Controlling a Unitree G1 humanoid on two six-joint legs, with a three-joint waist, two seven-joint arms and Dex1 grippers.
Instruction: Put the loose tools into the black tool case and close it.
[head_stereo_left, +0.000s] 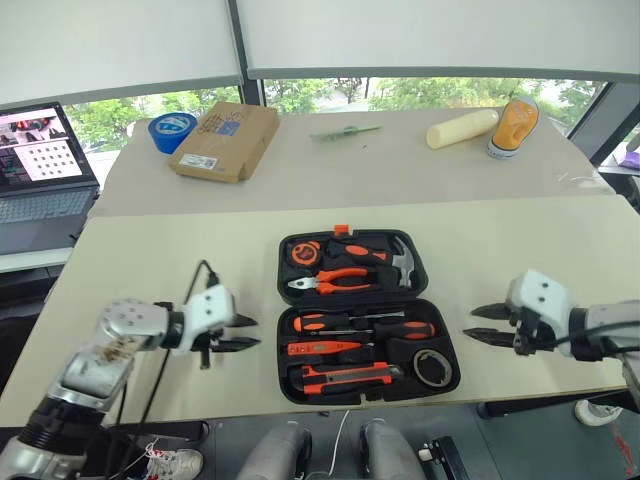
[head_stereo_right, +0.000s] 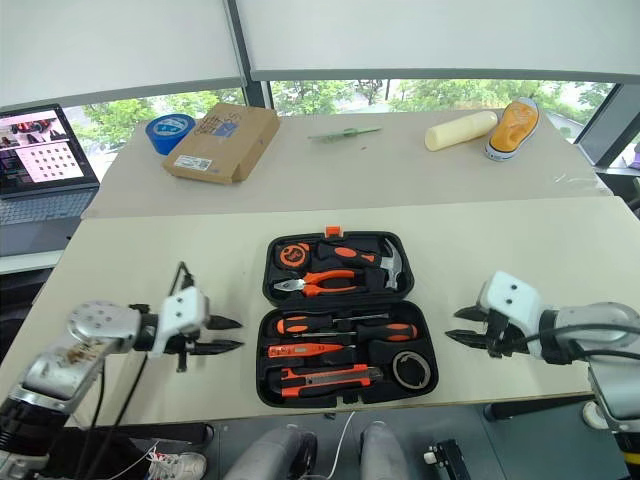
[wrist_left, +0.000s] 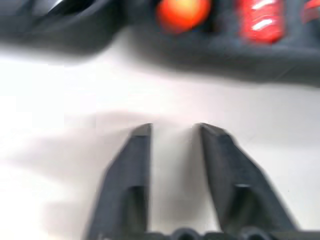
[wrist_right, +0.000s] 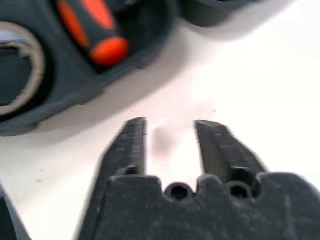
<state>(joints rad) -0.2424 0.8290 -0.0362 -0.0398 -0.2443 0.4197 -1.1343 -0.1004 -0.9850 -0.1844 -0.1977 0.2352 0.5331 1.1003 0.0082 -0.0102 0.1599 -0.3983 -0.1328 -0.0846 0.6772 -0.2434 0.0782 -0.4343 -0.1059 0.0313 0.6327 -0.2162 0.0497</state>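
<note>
Black tool case (head_stereo_left: 300, 305) lies open, seemingly full; left hand (head_stereo_left: 243, 333) and right hand (head_stereo_left: 478, 324) parted, empty

No text, brand, number or sign is legible on any item. The brown cardboard box (head_stereo_left: 225, 140) at the far side of the table carries a white label and a blue printed patch, but their print is too small to make out. The laptop screen (head_stereo_left: 40, 147) at the left shows a grid of small dark marks on a white panel, which cannot be read either.
</note>
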